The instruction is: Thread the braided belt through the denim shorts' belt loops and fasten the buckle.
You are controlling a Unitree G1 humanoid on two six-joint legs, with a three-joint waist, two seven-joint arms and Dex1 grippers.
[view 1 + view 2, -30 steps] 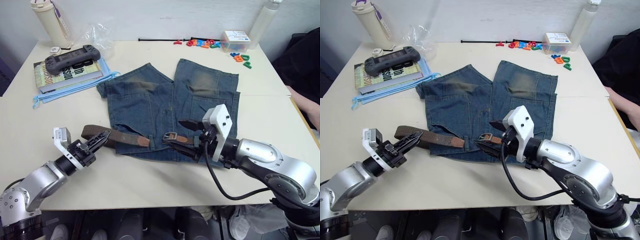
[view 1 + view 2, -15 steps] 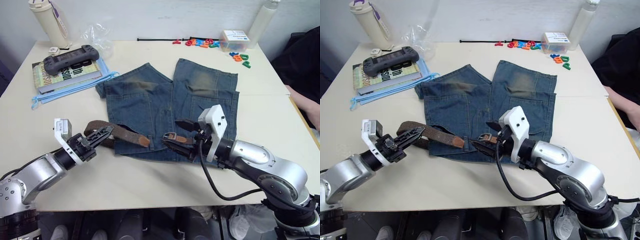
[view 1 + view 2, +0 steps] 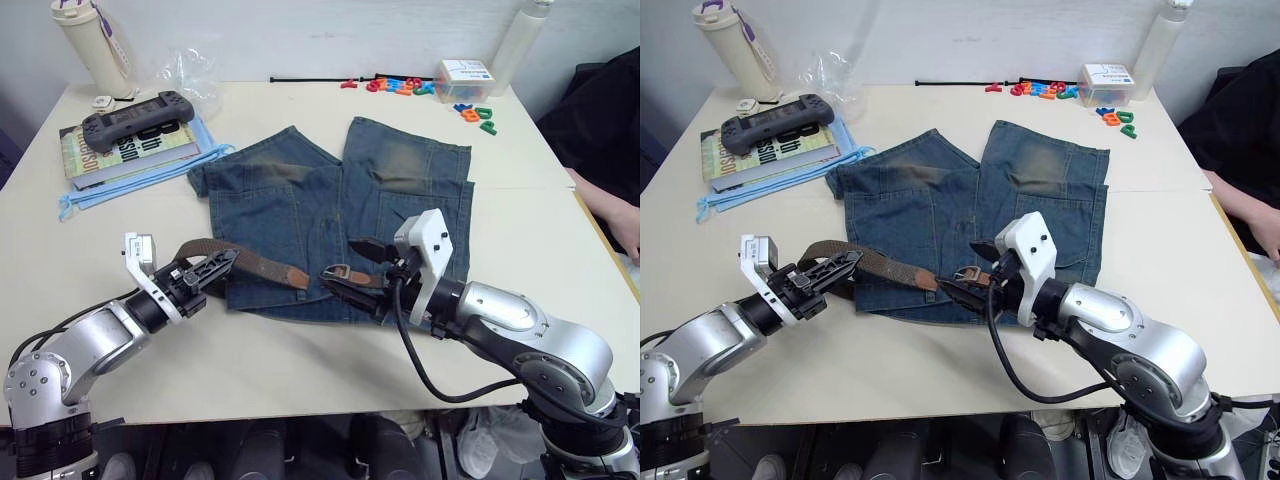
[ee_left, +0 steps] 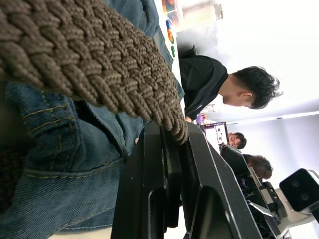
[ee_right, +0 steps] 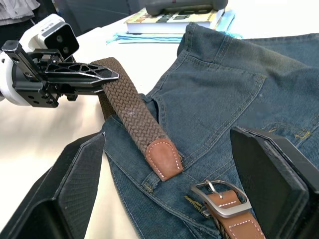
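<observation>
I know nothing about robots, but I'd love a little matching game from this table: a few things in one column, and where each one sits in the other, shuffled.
Things:
1. dark brown braided belt
2. silver-grey metal buckle
3. dark grey handheld game console
4. colourful plastic letters

Places:
A. on top of a book
B. at the table's far edge, beside a small box
C. pinched in the left gripper
D. on the blue denim shorts, between the right gripper's open fingers

Pairs: 1-C, 2-D, 3-A, 4-B
</observation>
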